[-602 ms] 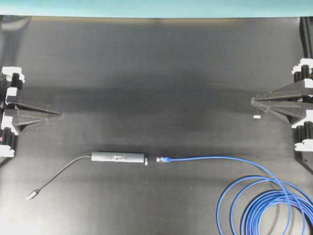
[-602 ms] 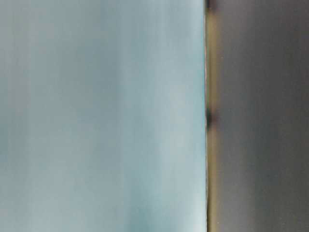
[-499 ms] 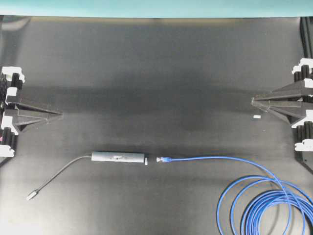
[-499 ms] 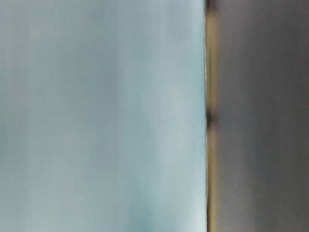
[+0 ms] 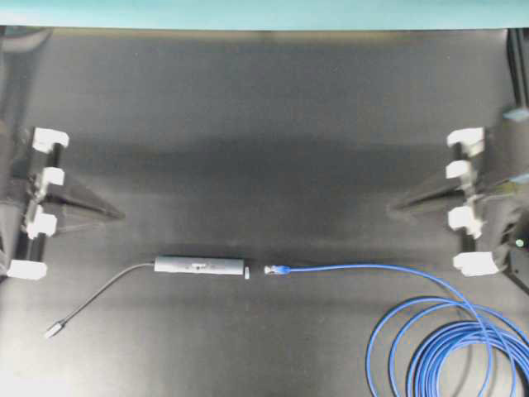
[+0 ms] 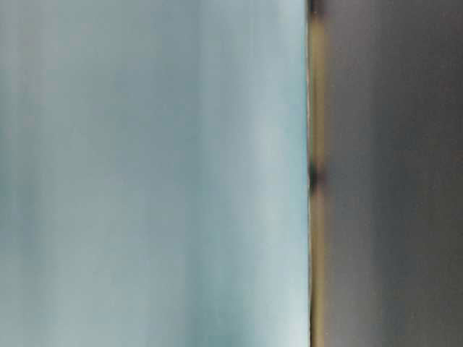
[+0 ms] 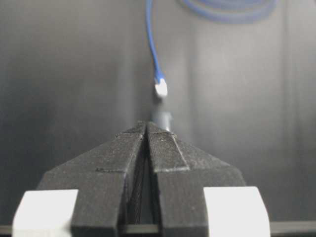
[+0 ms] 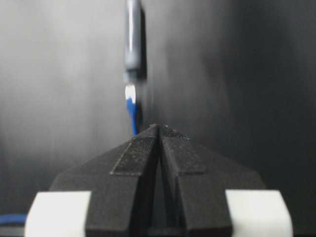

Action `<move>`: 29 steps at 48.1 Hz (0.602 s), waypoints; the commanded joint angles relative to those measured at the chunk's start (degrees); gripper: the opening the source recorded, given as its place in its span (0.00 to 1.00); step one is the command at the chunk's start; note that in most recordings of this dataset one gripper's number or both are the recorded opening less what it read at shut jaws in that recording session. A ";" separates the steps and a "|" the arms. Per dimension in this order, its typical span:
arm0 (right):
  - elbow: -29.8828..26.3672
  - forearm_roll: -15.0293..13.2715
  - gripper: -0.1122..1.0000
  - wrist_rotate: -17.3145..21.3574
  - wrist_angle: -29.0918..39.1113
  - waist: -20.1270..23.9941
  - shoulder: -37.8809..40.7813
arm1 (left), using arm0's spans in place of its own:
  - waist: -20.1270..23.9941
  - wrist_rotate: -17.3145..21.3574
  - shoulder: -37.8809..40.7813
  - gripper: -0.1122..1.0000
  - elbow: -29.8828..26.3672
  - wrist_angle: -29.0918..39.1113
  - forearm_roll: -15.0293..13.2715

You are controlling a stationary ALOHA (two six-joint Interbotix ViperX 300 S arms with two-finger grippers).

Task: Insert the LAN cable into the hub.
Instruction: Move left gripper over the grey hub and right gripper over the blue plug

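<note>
While nothing is yet held, both arms poised at the counter's [image 5: 264,99] side edges, well apart from the work. Left gripper [image 5: 116,216] with jaws pressed together and empty, tip aimed inward toward the middle; right gripper [image 5: 397,206] likewise closed on nothing, tip aimed inward from the other side. Lying flat on the counter nearer the front edge: the hub [image 5: 201,265], long axis running side to side, thin grey cord [image 5: 103,292] trailing off its left end to a small silver plug [image 5: 54,330]. Just beside the hub's right end, not touching it, the plug [image 5: 275,270] of the LAN cable [image 5: 372,268], roughly in line with the hub, a small gap between them; rest of the blue cable running right, then winding into loops at the front right corner. Seen from the left wrist, hub end just past the closed tips with the cable plug beyond; from the right wrist, plug first, hub behind. Hub nearer the left arm, plug nearer the right, both lying forward and inward of each gripper. Probably called for next: jaws opened, each arm lowered onto its own piece, then a push together along the shared axis. Table-level view too blurred to tell anything.
</note>
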 commanded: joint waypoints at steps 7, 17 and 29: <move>-4.57 0.18 0.10 0.26 4.22 2.55 8.17 | -0.53 -1.05 3.78 0.11 -2.11 -2.29 0.18; -7.21 -0.09 0.13 -0.26 4.22 2.55 13.01 | -0.79 -1.93 7.65 0.25 -0.44 -7.65 0.18; -7.12 -0.09 0.58 -0.18 2.20 2.99 13.71 | -1.05 -5.62 12.30 0.84 6.42 -25.75 0.18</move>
